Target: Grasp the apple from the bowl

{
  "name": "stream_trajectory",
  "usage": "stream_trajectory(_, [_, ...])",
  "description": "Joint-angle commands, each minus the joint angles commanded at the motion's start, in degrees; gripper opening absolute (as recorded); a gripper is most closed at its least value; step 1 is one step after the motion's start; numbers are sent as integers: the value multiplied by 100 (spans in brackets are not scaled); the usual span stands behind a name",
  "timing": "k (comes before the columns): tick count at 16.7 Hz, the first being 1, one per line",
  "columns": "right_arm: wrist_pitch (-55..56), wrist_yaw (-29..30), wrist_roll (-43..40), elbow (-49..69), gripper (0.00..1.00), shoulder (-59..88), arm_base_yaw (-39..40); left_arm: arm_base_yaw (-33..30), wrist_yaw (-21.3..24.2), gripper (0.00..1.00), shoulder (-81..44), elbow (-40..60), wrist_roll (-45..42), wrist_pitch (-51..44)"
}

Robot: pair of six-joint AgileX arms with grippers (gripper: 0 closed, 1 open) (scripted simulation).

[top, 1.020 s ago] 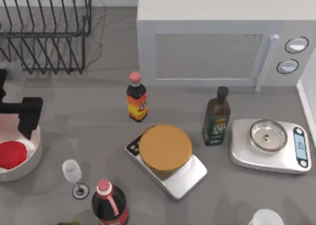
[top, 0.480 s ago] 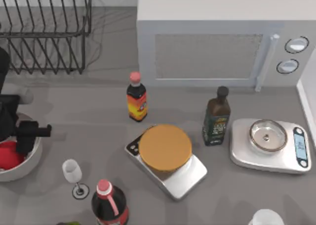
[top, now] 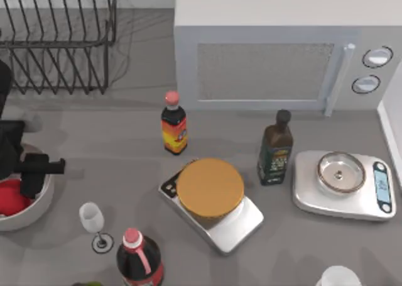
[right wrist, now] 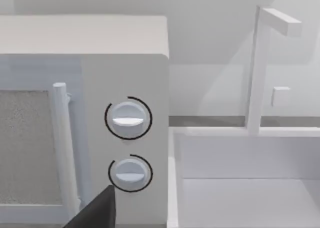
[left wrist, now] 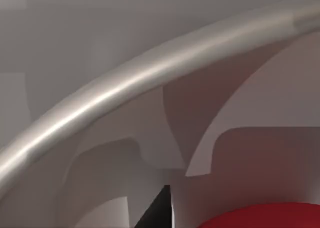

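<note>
The small bright-red rounded apple [top: 11, 197] is seen lying inside the large round white bowl [top: 39, 203], which is set at the nine o'clock edge of the grey bench [top: 125, 166]. The left hand [top: 28, 173] is held over the bowl's rim, just beside the apple at its two o'clock; whether its fingers are spread or pressed together cannot be told. In the left wrist view the bowl's thick pale rim [left wrist: 125, 82] is shown close, with the apple [left wrist: 265, 217] below it. A white microwave [right wrist: 80, 112] is faced by the right wrist camera.

Red apple [top: 9, 198] in white bowl [top: 31, 214] — table's left edge.
</note>
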State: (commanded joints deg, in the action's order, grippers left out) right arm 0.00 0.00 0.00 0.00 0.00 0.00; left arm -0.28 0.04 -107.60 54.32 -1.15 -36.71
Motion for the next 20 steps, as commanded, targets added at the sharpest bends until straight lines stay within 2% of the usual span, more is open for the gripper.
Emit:
stream_trajectory(9, [0, 0, 0, 0, 100, 0, 0, 0, 0, 2, 0, 0, 0, 0])
stream_trajectory(17, [0, 0, 0, 0, 100, 0, 0, 0, 0, 0, 0, 0, 0, 0])
stream_trajectory(18, [0, 0, 0, 0, 100, 0, 0, 19, 7, 0, 532, 116, -54, -389])
stream_trajectory(20, [0, 0, 0, 0, 100, 0, 0, 17, 7, 0, 522, 193, -53, -467])
